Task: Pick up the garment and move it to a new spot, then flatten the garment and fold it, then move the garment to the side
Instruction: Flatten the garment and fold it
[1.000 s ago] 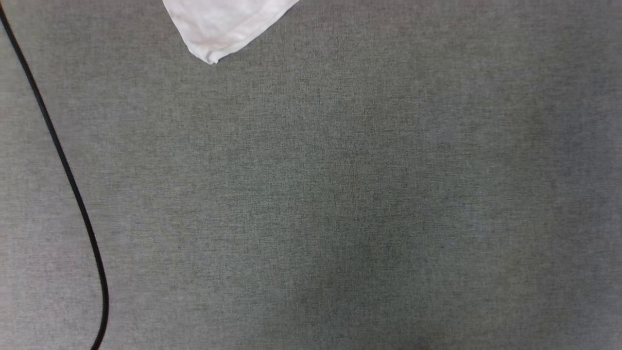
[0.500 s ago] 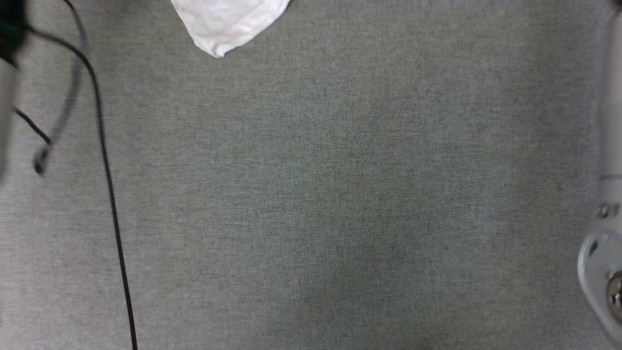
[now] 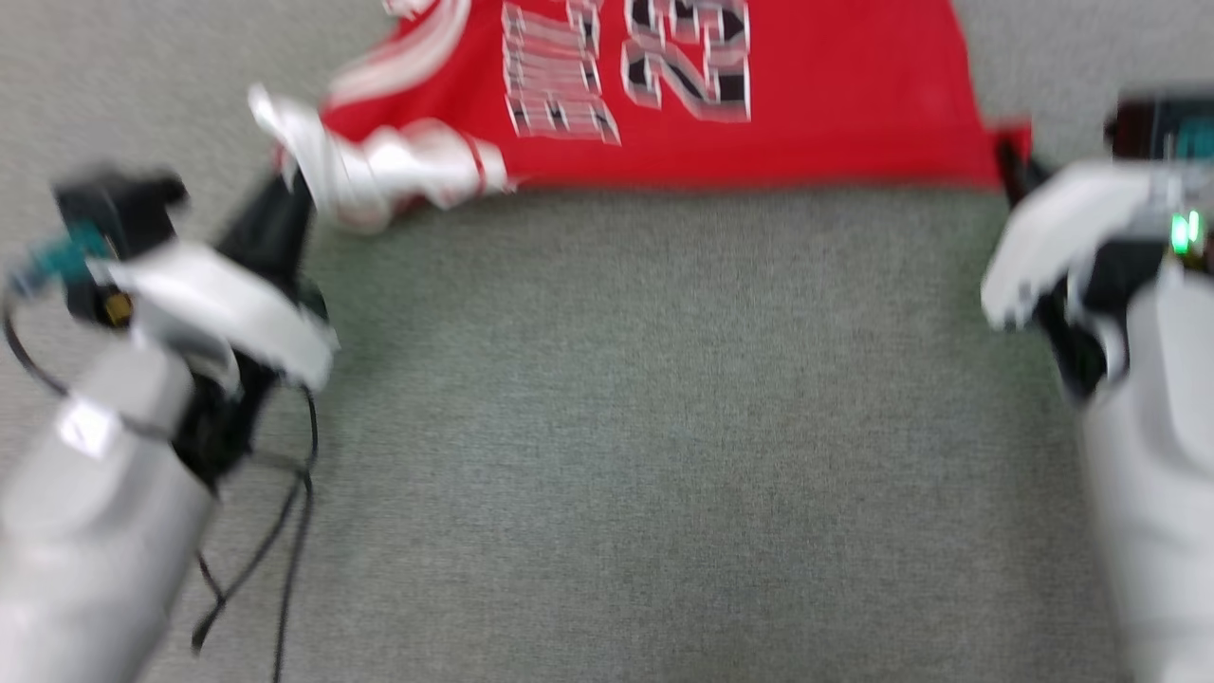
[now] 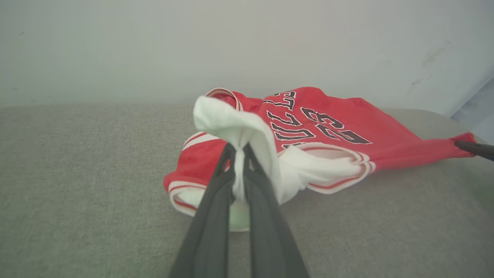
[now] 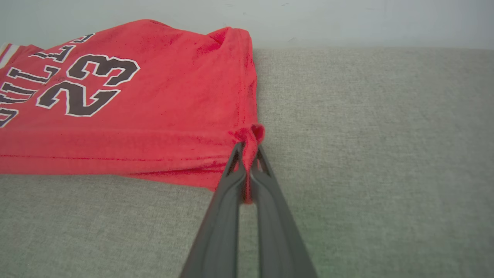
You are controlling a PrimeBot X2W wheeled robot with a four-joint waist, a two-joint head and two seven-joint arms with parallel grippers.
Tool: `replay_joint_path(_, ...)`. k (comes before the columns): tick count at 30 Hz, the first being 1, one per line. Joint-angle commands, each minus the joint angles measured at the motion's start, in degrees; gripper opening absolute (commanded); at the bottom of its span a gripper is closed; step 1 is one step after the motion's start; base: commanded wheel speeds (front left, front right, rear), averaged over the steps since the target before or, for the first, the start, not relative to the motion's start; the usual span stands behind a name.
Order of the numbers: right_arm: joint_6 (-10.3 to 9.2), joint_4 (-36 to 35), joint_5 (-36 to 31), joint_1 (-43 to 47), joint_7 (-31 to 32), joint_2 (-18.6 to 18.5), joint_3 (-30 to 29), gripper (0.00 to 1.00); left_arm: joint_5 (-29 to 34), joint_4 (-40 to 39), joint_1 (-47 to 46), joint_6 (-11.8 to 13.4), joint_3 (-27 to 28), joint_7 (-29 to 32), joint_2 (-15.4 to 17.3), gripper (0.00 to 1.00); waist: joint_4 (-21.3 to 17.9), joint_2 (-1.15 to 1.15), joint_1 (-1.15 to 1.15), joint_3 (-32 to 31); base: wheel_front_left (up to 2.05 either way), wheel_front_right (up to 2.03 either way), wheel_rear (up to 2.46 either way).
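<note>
Head view: blurred; red garment [image 3: 816, 104] laid along the top edge on a grey woven surface [image 3: 645, 427], stretched between two pale arms.
Garment: resting on the surface, printed side up, upper part cut off by the head view's top edge; near edge drawn straight from one grip to the other.
Left gripper [image 3: 285, 190]: at the garment's left end, clamped tight on a bunch of white sleeve [image 4: 235, 119]; in the left wrist view, white cloth pinched between the two dark fingers [image 4: 216, 200] and puffing out above the tips.
Right gripper [image 3: 1010, 161]: at the garment's right end, closed on the red hem corner [image 5: 252, 133]; in the right wrist view, a small red tuft poking up past the meeting tips.
Sleeve: white with red-and-white striped trim, crumpled, raised a little off the surface at the pinch.
Print [image 5: 81, 85]: dark "23" outlined in white, with lettering beside it, facing up.
Cable [image 3: 285, 531]: black, hanging in loose loops beside the left forearm, over the surface.
Wall [image 4: 231, 46]: pale and plain, rising behind the far edge of the surface.
Left wrist view, far right: tip of the right gripper's dark finger touching the red corner.
</note>
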Motion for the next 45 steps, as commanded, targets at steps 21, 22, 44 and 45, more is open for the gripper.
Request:
replay_joint_path(21, -0.13, -35.84, 7.23, 50.09, 12.29, 3.27, -5.75, 0.0, 5.73, -11.82, 41.04, 1.86, 9.01, 1.67, -2.05, 0.0, 0.82, 0.0, 0.01, -17.25, 0.0, 0.0, 0.0)
replay_joint_path(22, -0.13, -37.04, 7.23, 51.79, 12.83, 3.33, -6.08, 0.0, 5.33, -12.47, 42.39, 2.15, 8.87, 2.24, -1.85, 0.0, 0.87, 0.0, 0.01, -17.65, 0.0, 0.0, 0.0)
replay_joint_path(44, -0.12, -42.23, 6.73, 54.91, 17.45, 3.57, -6.66, 0.0, 5.12, -22.34, 42.9, 5.51, 7.85, 6.56, -1.63, 0.0, 1.71, 0.0, 0.01, -21.13, 0.0, 0.0, 0.0)
replay_joint_path(45, -0.12, -41.77, 6.46, 54.04, 17.52, 3.57, -6.31, 0.0, 5.29, -21.78, 41.72, 5.42, 7.74, 6.35, -2.06, 0.0, 1.54, 0.0, 0.01, -20.91, 0.0, 0.0, 0.0)
